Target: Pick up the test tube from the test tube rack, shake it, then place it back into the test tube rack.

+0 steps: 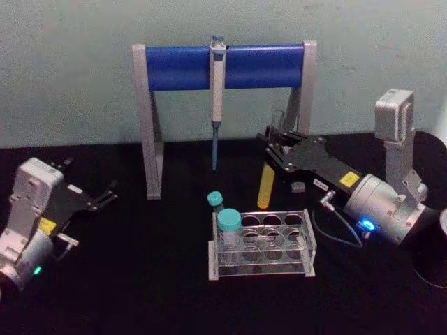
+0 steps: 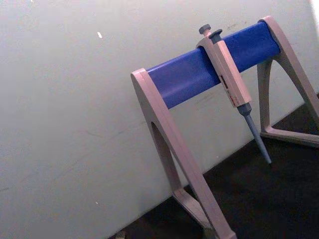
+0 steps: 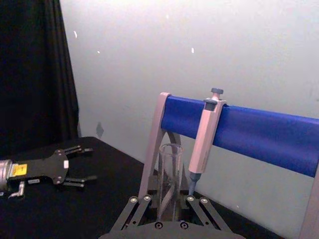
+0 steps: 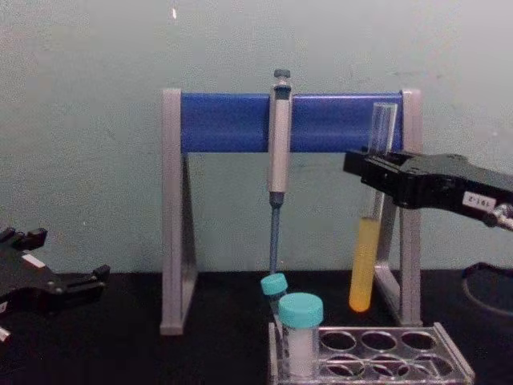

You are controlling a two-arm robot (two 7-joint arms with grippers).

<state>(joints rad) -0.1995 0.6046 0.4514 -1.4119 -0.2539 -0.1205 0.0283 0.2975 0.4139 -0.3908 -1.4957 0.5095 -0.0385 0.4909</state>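
**Tube held clear of the rack, close to the stand's right leg**

The right gripper (image 1: 274,145) reaches in from the robot's right and is pinched on the test tube (image 1: 263,190), gripping the clear glass above the liquid. The tube hangs in the air just behind the test tube rack (image 1: 308,241). In the chest view its rounded bottom is a little higher than the rack's top edge.

The tube's long axis runs nearly straight up and down. The open mouth points up and leans slightly to the robot's right.

Room around the tube is tight on two sides. The right leg of the pipette stand (image 1: 183,67) is close behind it. The pipette (image 1: 217,91) hangs from the blue bar, well off to its left, tip down. A wide stretch of black table (image 1: 147,279) lies in front and to the left.

The left gripper (image 1: 106,196) rests low at the table's left edge, well away from the rack, with its fingers spread apart.

Yellow-orange liquid fills the lower part of the tube, and the glass above it is clear. A teal-capped white vial (image 1: 229,225) stands in the hole at the rack's left end. A second teal-capped vial (image 1: 216,201) sits tilted just behind that corner. I cannot tell whether it is in a hole or on the table.
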